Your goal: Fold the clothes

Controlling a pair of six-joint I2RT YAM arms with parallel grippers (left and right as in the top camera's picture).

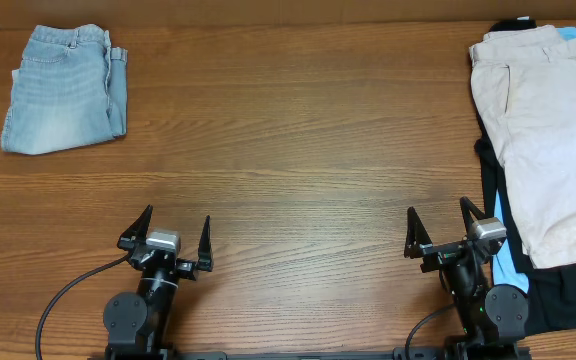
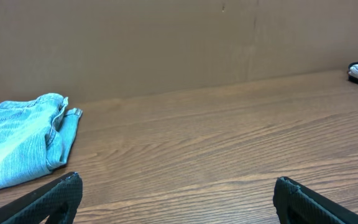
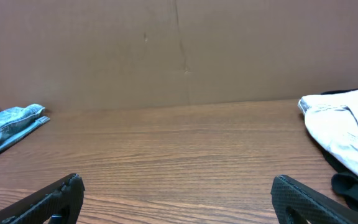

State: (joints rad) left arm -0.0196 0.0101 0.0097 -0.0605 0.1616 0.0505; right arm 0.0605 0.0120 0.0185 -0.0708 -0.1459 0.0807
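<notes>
The jeans point(image 1: 63, 88) lie folded already; the pile of clothes point(image 1: 543, 150) is still unfolded; left claw point(image 1: 177, 232) and right claw point(image 1: 438, 225) stand open, empty.

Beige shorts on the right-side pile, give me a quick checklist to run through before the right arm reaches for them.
1. Right fingers open and empty: ok.
2. Left fingers open and empty: ok.
3. Beige shorts on top of the pile, nothing lying over them: ok.
4. Shorts free of the black garment and light blue garment beneath: cannot tell, they overlap.
5. Bare table in the middle for folding: ok.
6. Folded jeans out of the way at the far left: ok.
</notes>
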